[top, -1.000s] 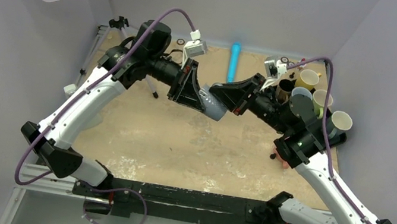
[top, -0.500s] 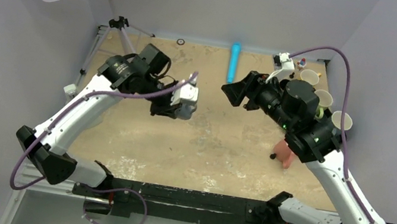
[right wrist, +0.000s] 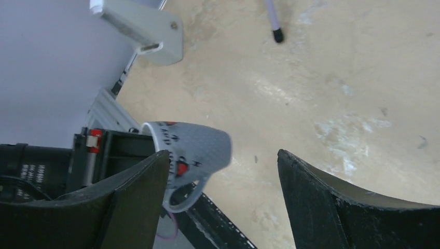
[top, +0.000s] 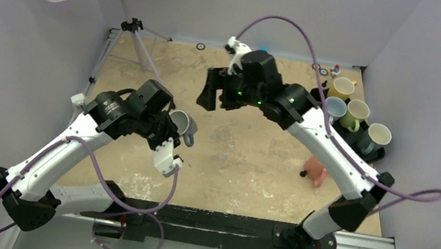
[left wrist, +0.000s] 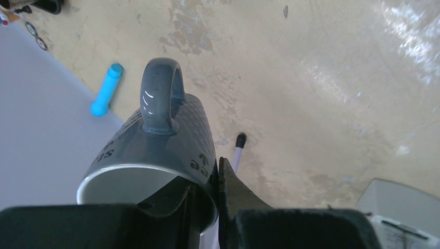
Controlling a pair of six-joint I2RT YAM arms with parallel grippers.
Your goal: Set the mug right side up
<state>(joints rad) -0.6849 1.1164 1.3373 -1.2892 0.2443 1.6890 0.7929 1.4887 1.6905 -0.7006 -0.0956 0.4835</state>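
- My left gripper [left wrist: 214,174] is clenched on the mug [left wrist: 155,142]. One finger is inside the mouth and the other presses the outer wall, so the rim is pinched between them.
- In my left wrist view the mug's mouth faces back toward the camera. Its body points away from me, and its handle [left wrist: 162,98] is on the upper side of the view.
- From the top camera the mug sits just beyond the end of my left arm, left of the middle of the table [top: 245,162]. It is tilted so that part of its open mouth shows from above.
- As far as I can tell, the mug is held clear of the table rather than resting on it.
- My right gripper [right wrist: 223,155] is released, with its fingers [right wrist: 137,199] spread wide and nothing between them.
- The right gripper hangs over the far middle of the table, apart from the mug. Its wrist camera sees the mug below, close to the inner edge of one finger.
- A blue tube [left wrist: 106,90] lies at the far edge of the table.
- Five other mugs [top: 357,111] stand along the far right side, well apart from both grippers.
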